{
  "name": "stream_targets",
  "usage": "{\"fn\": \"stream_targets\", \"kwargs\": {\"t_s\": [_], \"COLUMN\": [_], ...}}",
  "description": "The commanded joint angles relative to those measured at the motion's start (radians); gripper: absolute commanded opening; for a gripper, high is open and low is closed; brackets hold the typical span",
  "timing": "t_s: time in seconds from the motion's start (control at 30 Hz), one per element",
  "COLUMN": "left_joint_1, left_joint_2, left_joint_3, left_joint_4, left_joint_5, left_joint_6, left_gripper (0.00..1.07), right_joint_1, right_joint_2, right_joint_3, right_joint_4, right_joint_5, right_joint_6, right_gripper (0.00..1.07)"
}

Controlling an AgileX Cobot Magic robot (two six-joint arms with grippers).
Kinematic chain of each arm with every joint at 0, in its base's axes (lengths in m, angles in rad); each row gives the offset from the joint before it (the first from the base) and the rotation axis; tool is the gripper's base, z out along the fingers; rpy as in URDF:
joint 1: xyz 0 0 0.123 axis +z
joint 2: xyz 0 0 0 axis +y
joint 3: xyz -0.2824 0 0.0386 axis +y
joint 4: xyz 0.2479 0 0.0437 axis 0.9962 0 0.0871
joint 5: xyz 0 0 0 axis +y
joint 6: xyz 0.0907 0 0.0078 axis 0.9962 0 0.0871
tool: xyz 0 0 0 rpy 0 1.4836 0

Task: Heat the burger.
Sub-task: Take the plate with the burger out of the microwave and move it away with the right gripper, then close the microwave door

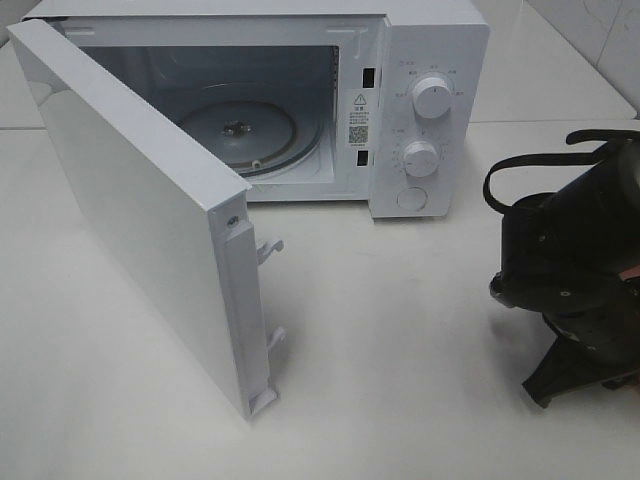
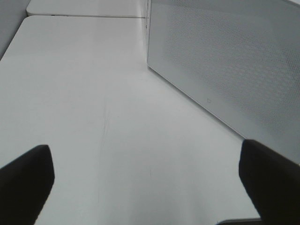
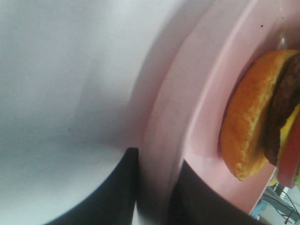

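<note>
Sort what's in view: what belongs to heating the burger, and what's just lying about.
Belongs to the job:
- burger
- pink plate under it, rim between the right gripper fingers
- microwave, door open, turntable bare

Just lying about:
- nothing that shows; the left gripper is open and idle

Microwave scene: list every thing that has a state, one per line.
Microwave: empty, turntable bare.
Microwave door: swung wide open.
Burger: on the pink plate, not yet in the microwave.
Pink plate: rim between the right gripper's jaws.
Right gripper: jaws close around the plate rim.
Left gripper: jaws wide open, empty.
</note>
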Motion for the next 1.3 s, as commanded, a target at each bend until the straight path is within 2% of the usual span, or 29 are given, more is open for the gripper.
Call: {"fn": "stream_targets", "kwargs": {"t_s": [0.03,0.07,0.1,0.13,0.17,0.23,0.37,0.53,0.57,0.67,0.73,0.8,0.83,0.87,0.9,1.0,1.3], "left_joint_1": [0.005,0.005,0.005,0.005,0.005,0.005,0.005,0.005,0.005,0.005,0.005,0.005,0.005,0.005,0.005,0.005,0.005], "left_joint_2": [-0.005,-0.005,-0.005,-0.005,-0.005,-0.005,-0.005,-0.005,-0.005,-0.005,-0.005,-0.005,-0.005,-0.005,-0.005,-0.005,-0.005], "left_joint_3": [0.003,0.003,0.003,0.003,0.003,0.003,0.003,0.003,0.003,0.003,0.003,0.003,0.003,0.003,0.003,0.003,0.003], "left_joint_4": [-0.005,-0.005,-0.005,-0.005,-0.005,-0.005,-0.005,-0.005,-0.005,-0.005,-0.005,-0.005,-0.005,-0.005,-0.005,-0.005,-0.005], "left_joint_5": [-0.006,-0.006,-0.006,-0.006,-0.006,-0.006,-0.006,-0.006,-0.006,-0.006,-0.006,-0.006,-0.006,-0.006,-0.006,-0.006,-0.006], "left_joint_6": [0.000,0.000,0.000,0.000,0.000,0.000,0.000,0.000,0.000,0.000,0.000,0.000,0.000,0.000,0.000,0.000,0.000], "left_gripper": [1.00,1.00,1.00,1.00,1.00,1.00,1.00,1.00,1.00,1.00,1.00,1.00,1.00,1.00,1.00,1.00,1.00], "right_joint_1": [-0.002,-0.002,-0.002,-0.002,-0.002,-0.002,-0.002,-0.002,-0.002,-0.002,-0.002,-0.002,-0.002,-0.002,-0.002,-0.002,-0.002], "right_joint_2": [-0.001,-0.001,-0.001,-0.002,-0.002,-0.039,-0.095,-0.221,-0.283,-0.315,-0.434,-0.467,-0.523,-0.523,-0.593,-0.675,-0.909], "right_joint_3": [-0.005,-0.005,-0.005,-0.005,-0.005,-0.005,-0.005,-0.005,-0.005,-0.005,-0.005,-0.005,-0.005,-0.005,-0.005,-0.005,-0.005], "right_joint_4": [-0.024,-0.024,-0.008,0.007,0.007,0.050,0.085,0.185,0.236,0.259,0.373,0.404,0.459,0.459,0.510,0.560,0.626], "right_joint_5": [0.015,0.015,0.014,0.013,0.013,0.001,-0.010,-0.021,-0.031,-0.036,-0.063,-0.065,-0.067,-0.067,-0.065,-0.047,0.036], "right_joint_6": [0.005,0.005,-0.001,-0.008,-0.008,-0.055,-0.108,-0.250,-0.329,-0.363,-0.524,-0.565,-0.632,-0.632,-0.685,-0.733,-0.809], "right_gripper": [0.35,0.35,0.46,0.50,0.50,0.60,0.61,0.61,0.61,0.61,0.65,0.67,0.72,0.72,0.79,0.82,0.80]}}
